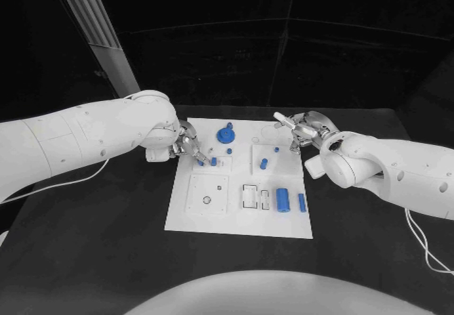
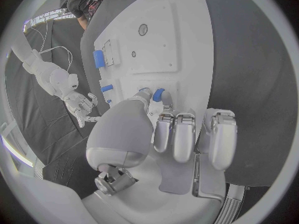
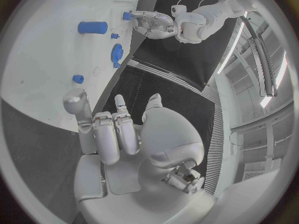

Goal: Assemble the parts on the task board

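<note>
**Ana:** Left hand (image 1: 182, 146) first: it is hovering over the far-left part of the flat white rectangular task board (image 1: 203, 220), with its fingertips (image 2: 163, 95) coming down around two small blue cylindrical pegs (image 1: 213, 161) standing in a square recess. From the left wrist view the thumb and one finger seem to be bracketing a peg, but I cannot tell whether they are actually pinching it or only touching.

**Ben:** And the right hand (image 1: 304, 130)?

**Ana:** It is sitting at the board's far right corner, fingers loosely curled and apart, holding nothing that I can see. The remaining blue parts are lying across the board: a round blue knob-like piece (image 1: 226, 135) near the far edge, a short blue cylinder (image 1: 282, 198) and a slim blue bar (image 1: 302, 202) toward the near right, and a small blue peg (image 1: 264, 164) in the middle.

**Ben:** What is worrying you from here?

**Ana:** The two pegs are standing just beside each other. If the fingers are closing off-centre, I judge they could be knocking the neighbour over or tilting the one being gripped, so it jams in its hole. A light pinch could also be letting the smooth peg slip and roll off the board onto the black table (image 1: 94, 262).
</note>
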Controlling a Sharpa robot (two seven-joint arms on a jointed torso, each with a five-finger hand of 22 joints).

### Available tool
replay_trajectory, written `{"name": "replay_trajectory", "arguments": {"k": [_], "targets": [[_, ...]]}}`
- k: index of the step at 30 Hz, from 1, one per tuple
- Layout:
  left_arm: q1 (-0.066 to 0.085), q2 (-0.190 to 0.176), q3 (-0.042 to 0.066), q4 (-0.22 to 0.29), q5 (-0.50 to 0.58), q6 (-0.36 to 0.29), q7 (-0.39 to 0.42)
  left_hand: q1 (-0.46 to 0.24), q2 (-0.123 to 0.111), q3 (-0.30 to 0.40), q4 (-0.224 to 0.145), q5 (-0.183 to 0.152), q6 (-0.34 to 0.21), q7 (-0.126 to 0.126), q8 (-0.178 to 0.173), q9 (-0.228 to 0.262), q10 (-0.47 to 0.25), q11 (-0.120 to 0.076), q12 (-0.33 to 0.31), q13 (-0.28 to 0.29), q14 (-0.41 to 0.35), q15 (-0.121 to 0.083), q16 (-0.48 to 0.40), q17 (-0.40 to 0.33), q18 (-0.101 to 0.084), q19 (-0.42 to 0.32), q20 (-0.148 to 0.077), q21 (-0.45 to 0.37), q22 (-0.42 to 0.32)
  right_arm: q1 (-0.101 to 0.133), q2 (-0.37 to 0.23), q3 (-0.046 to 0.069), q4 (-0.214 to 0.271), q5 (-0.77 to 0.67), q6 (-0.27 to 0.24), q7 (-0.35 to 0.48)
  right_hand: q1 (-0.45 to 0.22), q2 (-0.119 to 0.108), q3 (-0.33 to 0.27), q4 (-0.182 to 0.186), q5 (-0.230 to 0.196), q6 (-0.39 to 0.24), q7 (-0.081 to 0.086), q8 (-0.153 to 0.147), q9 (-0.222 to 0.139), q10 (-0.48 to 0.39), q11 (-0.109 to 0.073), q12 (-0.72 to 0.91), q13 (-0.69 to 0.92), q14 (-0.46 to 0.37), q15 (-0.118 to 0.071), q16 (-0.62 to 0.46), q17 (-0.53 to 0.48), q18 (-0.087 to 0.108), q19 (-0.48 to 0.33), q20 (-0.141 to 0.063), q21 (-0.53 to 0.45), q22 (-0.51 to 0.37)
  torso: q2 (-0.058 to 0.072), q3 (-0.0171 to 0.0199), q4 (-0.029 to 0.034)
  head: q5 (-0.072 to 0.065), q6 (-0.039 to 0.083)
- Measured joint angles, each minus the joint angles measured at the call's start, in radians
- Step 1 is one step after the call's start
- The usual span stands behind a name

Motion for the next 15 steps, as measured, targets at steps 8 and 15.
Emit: {"name": "replay_trajectory", "arguments": {"k": [8,15], "targets": [[0.0,-0.002,0.0,0.001,0.0,-0.002,0.0,-0.028,0.009,-0.037,0.002,0.005,-0.004,0.004,0.0,0.0,0.0,0.0,0.0,0.0,-0.004,0.004,0.0,0.0,0.0,0.0,0.0,0.0,0.0,0.0,0.0,0.0,0.0,0.0,0.0,0.0,0.0,0.0,-0.001,0.001,0.0,0.0,0.0,0.0,0.0,0.0,0.0,0.0,0.0,0.0,0.0,0.0,0.0,0.0,0.0,0.0,0.0,0.0,0.0,-0.0001,-0.0003,-0.001,0.001],[0.0,-0.003,0.0,0.0,0.001,-0.004,0.003,-0.086,0.028,-0.085,0.003,0.0,-0.003,0.004,0.003,0.0,0.0,0.0,0.0,0.0,0.0,0.007,0.0,0.0,0.0,-0.003,0.003,0.0,0.0,0.0,0.0,0.0,0.0,0.0,0.0,0.0,0.0,0.0,-0.001,0.001,0.0,0.0,0.0,0.0,0.0,0.0,0.0,0.0,0.0,0.0,0.0,0.0,0.0,0.0,0.0,0.0,0.0,0.0,0.0,0.0,-0.0004,-0.002,0.001]]}}
